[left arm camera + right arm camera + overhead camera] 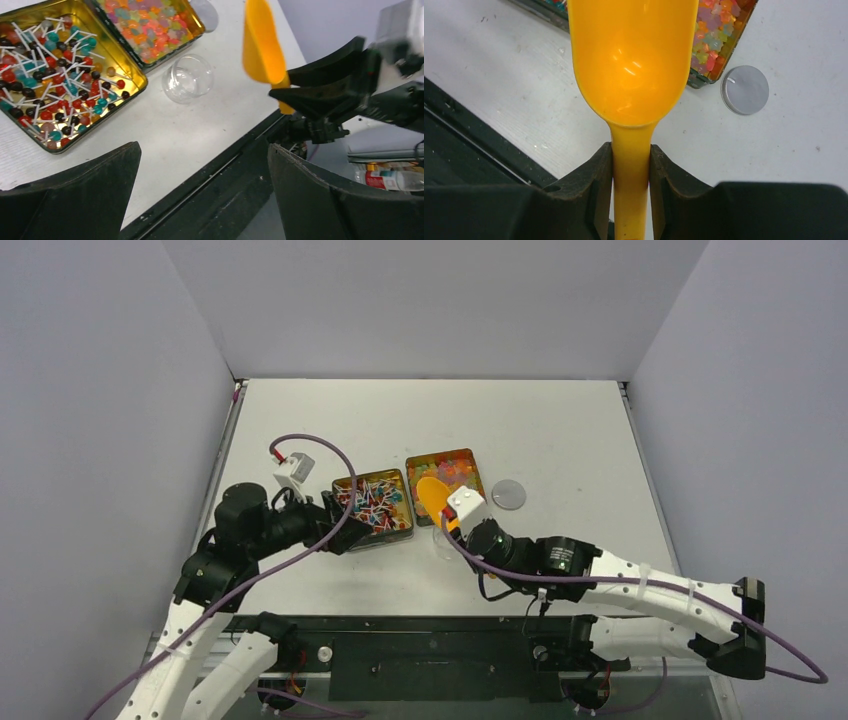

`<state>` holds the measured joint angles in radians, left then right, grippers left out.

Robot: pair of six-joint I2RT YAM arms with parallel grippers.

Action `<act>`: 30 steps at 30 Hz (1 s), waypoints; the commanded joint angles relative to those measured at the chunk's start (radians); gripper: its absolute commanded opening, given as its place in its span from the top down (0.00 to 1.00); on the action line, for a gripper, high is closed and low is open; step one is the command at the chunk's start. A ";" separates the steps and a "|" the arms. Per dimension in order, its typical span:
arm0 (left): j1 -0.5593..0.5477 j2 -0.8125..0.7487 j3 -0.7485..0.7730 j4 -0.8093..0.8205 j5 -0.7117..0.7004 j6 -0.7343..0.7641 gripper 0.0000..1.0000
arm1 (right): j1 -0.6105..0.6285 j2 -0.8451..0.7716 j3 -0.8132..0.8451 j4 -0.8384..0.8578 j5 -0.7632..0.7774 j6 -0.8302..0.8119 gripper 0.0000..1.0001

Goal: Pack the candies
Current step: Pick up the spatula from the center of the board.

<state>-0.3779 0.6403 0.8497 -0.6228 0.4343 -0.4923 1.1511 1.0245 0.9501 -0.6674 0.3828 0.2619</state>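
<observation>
The candies [378, 502] lie in two open, gold-lined tins side by side at the middle of the table [560, 430] in the top view. The left tin [131, 95] holds red, blue and dark pieces on thin white sticks. The sticks cross one another with no common direction. The right tin [478, 465] holds small translucent orange, pink, yellow and green candies [716, 42], heaped loosely and too small to show any heading.

The right gripper [631, 165] is closed most of the way on the handle of the orange scoop [634, 60], with one finger pressed to each side of the handle. In the right wrist view the scoop's long axis runs straight up the frame, handle at the bottom and bowl at the top. The hollow faces the camera and shows bare, glossy plastic. In the top view the scoop [432, 497] points toward the upper left, and its bowl overlaps the lower-left corner of the right tin. Whether it touches the tin cannot be told.

The left gripper [204, 150] has its jaws spread wide and holds nothing. In the top view it sits just left of the left tin.

A clear glass jar [187, 77] stands on the table just below the right tin in the left wrist view, its mouth facing up. A round silver lid [745, 90] lies flat to the right of that tin, near it but apart.
</observation>
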 commanded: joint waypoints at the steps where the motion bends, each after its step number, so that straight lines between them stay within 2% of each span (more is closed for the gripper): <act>1: -0.001 0.008 0.097 -0.069 0.121 -0.031 0.04 | 0.146 0.027 0.047 -0.048 0.164 -0.045 1.00; 5: -0.001 0.004 0.103 -0.103 0.157 -0.045 0.04 | 0.291 0.059 0.054 -0.048 0.262 -0.079 1.00; 12: -0.001 -0.011 0.085 -0.117 0.224 -0.054 0.01 | 0.432 0.132 0.113 -0.053 0.318 -0.136 1.00; 22: -0.001 0.007 0.026 -0.120 0.259 -0.030 0.18 | 0.494 0.199 0.215 -0.056 0.274 -0.213 1.00; 30: -0.001 0.037 0.037 -0.128 0.259 -0.001 0.26 | 0.499 0.214 0.224 -0.059 0.259 -0.241 1.00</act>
<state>-0.3779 0.6720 0.8700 -0.7612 0.6674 -0.5274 1.6390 1.2423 1.1439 -0.7368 0.6281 0.0517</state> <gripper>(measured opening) 0.761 0.249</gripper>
